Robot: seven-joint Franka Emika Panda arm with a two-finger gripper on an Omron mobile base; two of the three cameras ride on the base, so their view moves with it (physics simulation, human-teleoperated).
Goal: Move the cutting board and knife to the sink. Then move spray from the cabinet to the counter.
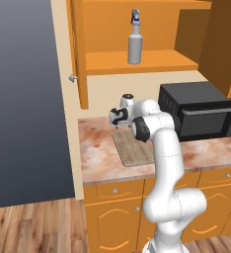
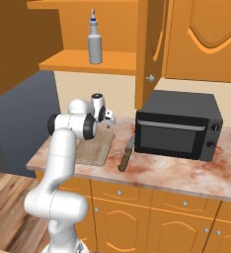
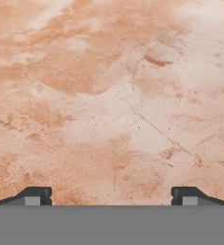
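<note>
The cutting board lies flat on the counter, near its left end. The knife rests on the stone just right of the board, handle toward the front. The spray stands upright on the shelf of the open cabinet. My gripper hovers over the counter just beyond the board's far end. It is open, with bare marbled counter between the fingertips. The sink is out of view.
A black microwave stands on the counter to the right of the board. The cabinet doors hang open overhead. A dark wall ends the counter on the left.
</note>
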